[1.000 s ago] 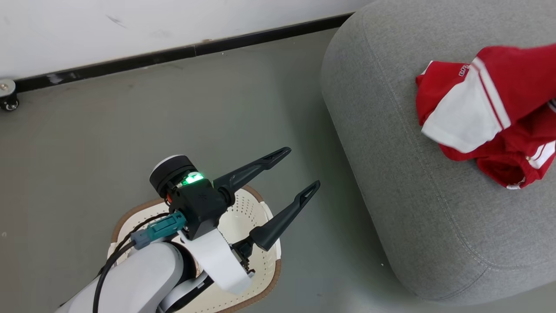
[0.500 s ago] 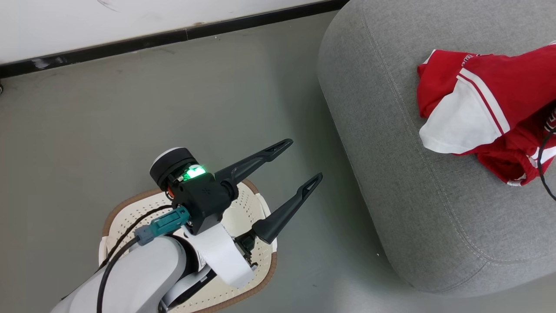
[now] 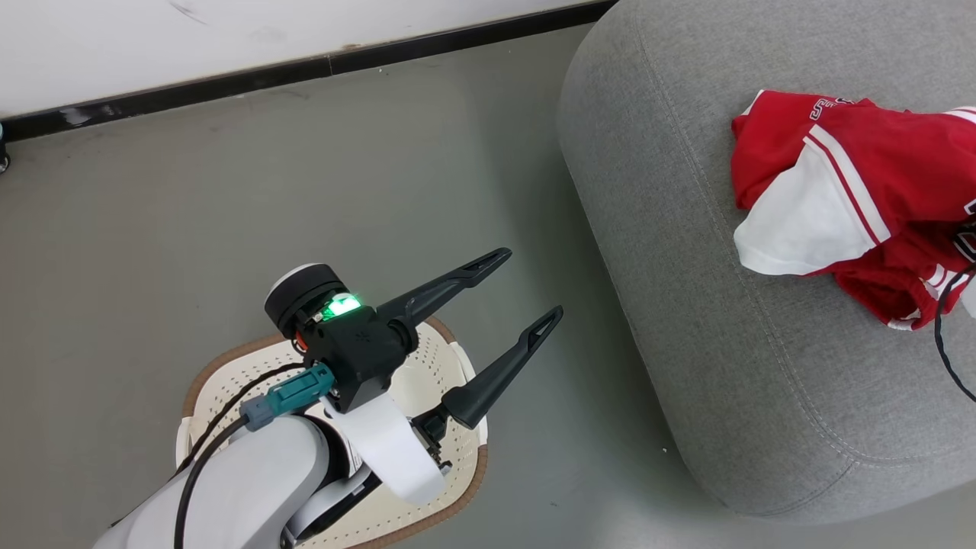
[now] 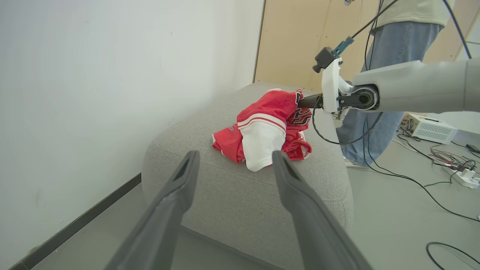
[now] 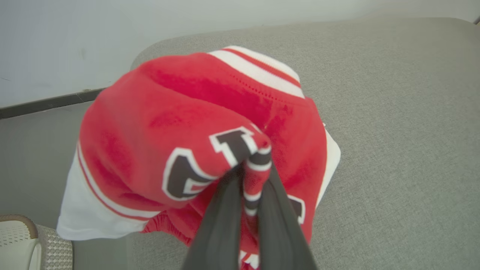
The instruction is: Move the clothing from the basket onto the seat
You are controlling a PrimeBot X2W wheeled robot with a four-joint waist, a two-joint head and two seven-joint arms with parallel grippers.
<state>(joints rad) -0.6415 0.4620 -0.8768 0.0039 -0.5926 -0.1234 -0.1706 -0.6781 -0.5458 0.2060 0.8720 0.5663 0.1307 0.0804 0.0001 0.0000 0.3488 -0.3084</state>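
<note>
R gripper [image 5: 252, 168] clenched on bright red, white-panelled clothing [image 5: 168, 112] on rounded grey fabric seat [image 5: 393, 112]. L gripper [image 3: 530, 284] spread, empty, above cream perforated basket [image 3: 217, 368]; clothing at its 2 o'clock.

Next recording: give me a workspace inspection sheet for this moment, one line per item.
Surface: grey floor; the seat stands on it.
Job's things: clothing heaped on the seat; basket on the floor under the left arm, its inside partly hidden.
Clutter: white box and power strip on the floor.
Grippers: left gripper open, holding nothing; right gripper shut on the clothing.
Cables: black cable hangs from the right arm; more lie on the floor.
Surroundings: white wall, black skirting, a person in jeans beyond the seat.
</note>
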